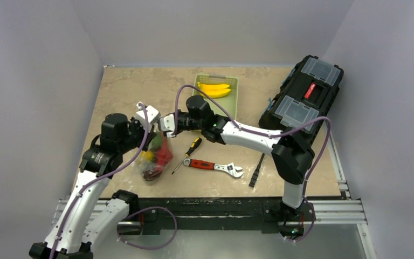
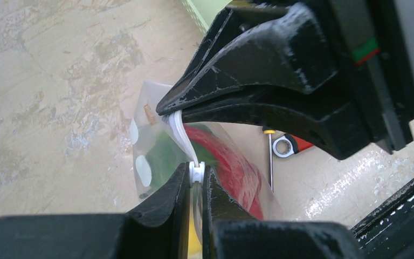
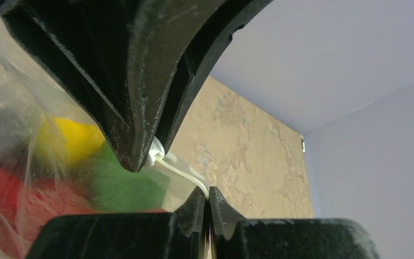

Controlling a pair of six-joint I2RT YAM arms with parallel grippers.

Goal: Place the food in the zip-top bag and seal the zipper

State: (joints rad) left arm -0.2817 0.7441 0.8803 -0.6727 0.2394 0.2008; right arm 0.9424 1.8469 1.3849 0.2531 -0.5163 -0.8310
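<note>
Left gripper (image 2: 196, 174) is nipped tight on the zipper (image 2: 183, 135), white strip clamped between near-touching fingertips. Right gripper (image 3: 207, 195) is pinched on the same strip just beside it, tips facing. The zip-top bag (image 1: 156, 156) hangs below both, left of centre in the top view, with food (image 2: 234, 164) inside: red, green and yellow pieces.

Step in hand looks like sealing. Can't tell how much of the track is pressed closed.

Next move, my read: one gripper anchors, the other slides along the strip under a steady pinch.

Bananas (image 1: 214, 89) sit in the basket (image 1: 230, 105), upper centre, not bagged.
</note>
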